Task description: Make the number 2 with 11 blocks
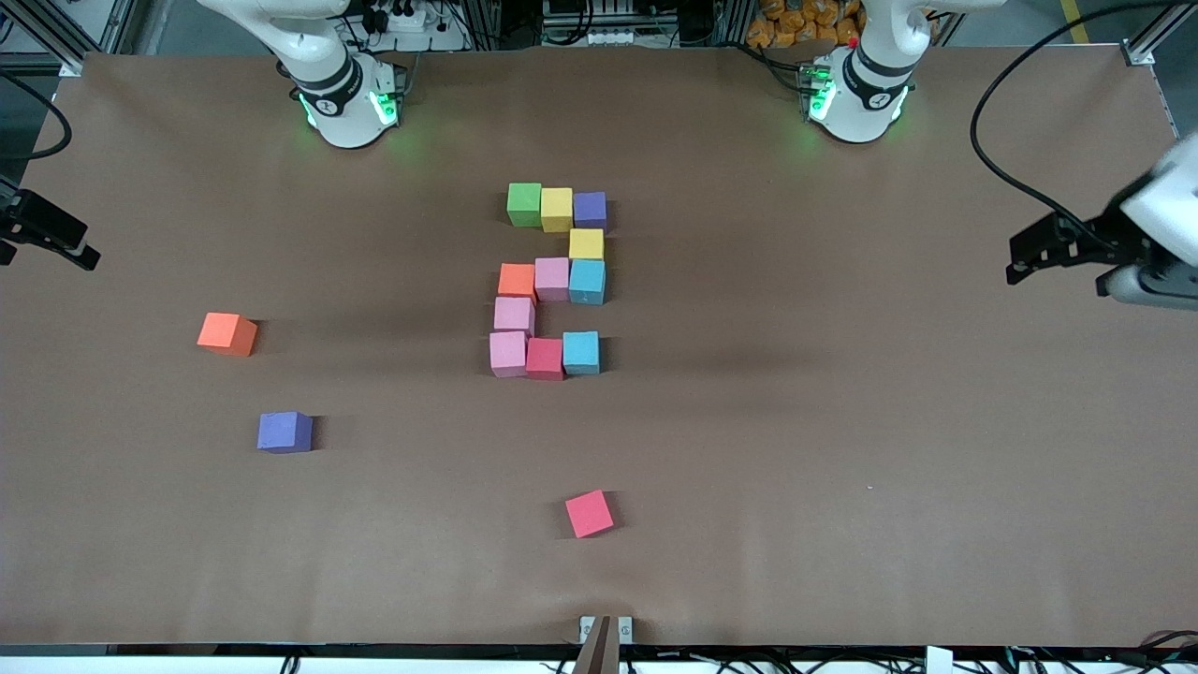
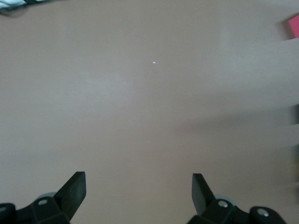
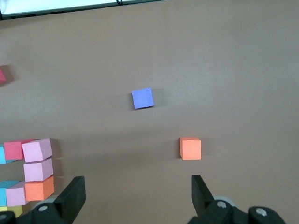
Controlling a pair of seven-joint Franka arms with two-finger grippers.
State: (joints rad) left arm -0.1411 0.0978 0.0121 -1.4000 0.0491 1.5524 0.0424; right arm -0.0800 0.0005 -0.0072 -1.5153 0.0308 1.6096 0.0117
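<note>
The number 2 [image 1: 552, 279] lies at the table's middle, built of several blocks: green [image 1: 524, 203], yellow, purple, orange, pink, light blue and red cubes touching one another. Part of it shows in the right wrist view, with a pink block [image 3: 37, 150] at its edge. Three blocks lie loose: orange [image 1: 226, 333] [image 3: 190, 148], purple [image 1: 284, 432] [image 3: 142, 98] and red [image 1: 589, 513] [image 2: 294, 25]. My left gripper [image 1: 1020, 257] [image 2: 139, 182] hangs open and empty over the left arm's end of the table. My right gripper [image 1: 86, 255] [image 3: 138, 184] hangs open and empty over the right arm's end.
The brown table [image 1: 842, 421] runs wide around the figure. The loose orange and purple blocks lie toward the right arm's end. The loose red block lies nearer the front camera than the figure. A small bracket [image 1: 605, 629] sits at the table's near edge.
</note>
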